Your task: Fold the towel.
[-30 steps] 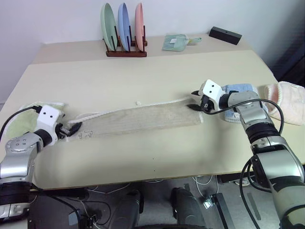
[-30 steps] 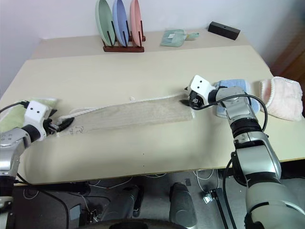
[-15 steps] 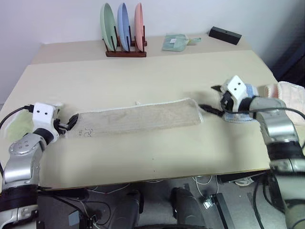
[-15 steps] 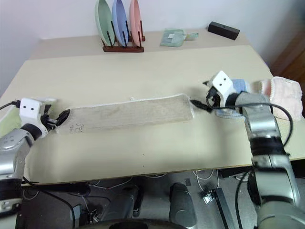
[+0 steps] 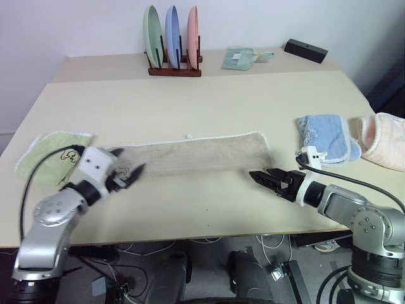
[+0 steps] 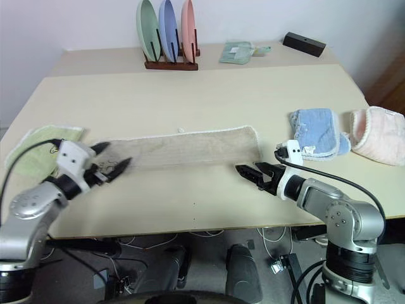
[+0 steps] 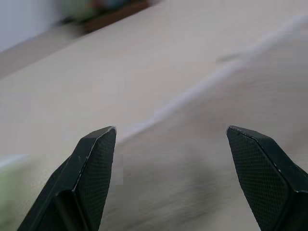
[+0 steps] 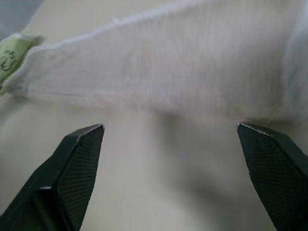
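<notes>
Left eye view: small light-green cloth (image 5: 49,154) left of the long beige terry towel (image 5: 202,154), dark lettering unreadable. Left gripper (image 5: 130,174) spread over towel's left end, hiding that corner. Towel lies flat mid-table. Right gripper (image 5: 264,179) spread, empty, just below towel's right end.

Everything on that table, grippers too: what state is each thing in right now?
towel: folded to a long strip, flat, not held
left gripper: open, over the strip's end
right gripper: open, empty
green cloth: lying flat
blue cloth: folded
pink cloth: bunched
plates: upright in rack
</notes>
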Robot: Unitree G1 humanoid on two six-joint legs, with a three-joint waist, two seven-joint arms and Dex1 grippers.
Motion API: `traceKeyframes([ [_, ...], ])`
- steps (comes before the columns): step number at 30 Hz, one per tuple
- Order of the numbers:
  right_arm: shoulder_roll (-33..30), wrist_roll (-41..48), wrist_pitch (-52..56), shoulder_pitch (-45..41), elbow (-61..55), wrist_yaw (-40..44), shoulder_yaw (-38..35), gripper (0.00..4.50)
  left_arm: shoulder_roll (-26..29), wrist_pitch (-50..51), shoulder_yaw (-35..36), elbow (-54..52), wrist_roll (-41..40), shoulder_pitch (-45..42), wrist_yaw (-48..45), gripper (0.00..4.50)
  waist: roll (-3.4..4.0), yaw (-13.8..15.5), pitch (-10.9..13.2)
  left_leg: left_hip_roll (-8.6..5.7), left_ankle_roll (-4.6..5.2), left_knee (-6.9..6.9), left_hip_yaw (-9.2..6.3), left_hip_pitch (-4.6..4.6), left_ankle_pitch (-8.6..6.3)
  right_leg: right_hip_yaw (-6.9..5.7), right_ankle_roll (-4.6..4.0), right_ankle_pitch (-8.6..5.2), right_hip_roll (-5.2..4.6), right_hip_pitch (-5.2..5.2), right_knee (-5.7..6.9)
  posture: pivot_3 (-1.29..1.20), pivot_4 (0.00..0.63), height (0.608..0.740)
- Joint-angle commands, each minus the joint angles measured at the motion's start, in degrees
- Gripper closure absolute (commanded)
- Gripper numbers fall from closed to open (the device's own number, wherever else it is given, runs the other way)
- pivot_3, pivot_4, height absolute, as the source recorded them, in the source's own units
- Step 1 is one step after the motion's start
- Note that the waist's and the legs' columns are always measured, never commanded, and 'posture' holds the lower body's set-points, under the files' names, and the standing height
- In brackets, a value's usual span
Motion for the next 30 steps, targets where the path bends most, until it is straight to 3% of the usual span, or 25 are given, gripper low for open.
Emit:
traceKeyframes([
  [1,7.36,1.31,4.87,-3.89,0.26,-10.08,-5.09,0.04,-2.54,1.68,-9.0,-8.04,-2.02,-1.26,-1.71,0.74,0.03,-0.11,0.0,0.0,0.0,0.01,0.01,0.0,0.0,0.01,0.0,0.0,0.01,0.0,0.0,0.0,0.15,0.74],
  [8,16.89,-1.18,4.7,-13.32,8.47,-22.99,-12.83,0.04,-6.61,5.2,-14.34,-10.38,-3.11,-3.31,0.17,0.74,0.1,-0.55,-0.05,0.04,0.0,0.0,0.05,0.03,0.0,0.01,-0.03,0.02,0.17,-0.01,0.03,0.0,0.15,0.74],
  [11,17.84,-2.24,2.03,-15.46,11.86,-25.87,-13.94,0.74,-6.9,5.25,-15.02,-10.57,-2.49,-2.92,0.65,0.74,0.1,-0.77,-0.06,0.03,0.01,0.0,0.1,0.03,0.01,0.0,-0.04,0.01,0.18,0.0,0.03,0.0,0.15,0.74],
  [18,16.28,-1.2,-1.25,-16.55,12.88,-26.96,-13.62,4.38,-6.33,4.67,-14.59,-10.16,-2.11,-2.01,1.15,0.74,0.17,-1.43,-0.06,0.03,0.01,-0.02,0.12,0.02,0.01,0.0,-0.04,0.01,0.18,0.01,0.03,0.0,0.15,0.74],
  [26,2.38,-0.57,-2.89,-13.65,7.33,-20.55,-12.16,4.45,-6.59,3.33,-14.79,-8.4,-1.14,-1.4,1.16,0.74,0.22,-1.3,-0.03,0.03,0.04,-0.04,0.14,-0.01,0.0,-0.01,-0.03,0.01,0.16,0.01,-0.02,0.0,0.15,0.74],
  [30,-8.97,-3.71,-7.7,-12.63,6.56,-12.25,-4.99,4.45,-6.87,2.71,-14.89,-6.36,-0.64,-2.73,0.8,0.74,0.24,-1.44,-0.02,0.03,0.04,-0.05,0.18,0.0,0.0,-0.02,-0.03,0.0,0.18,0.01,-0.02,0.0,0.15,0.74],
])
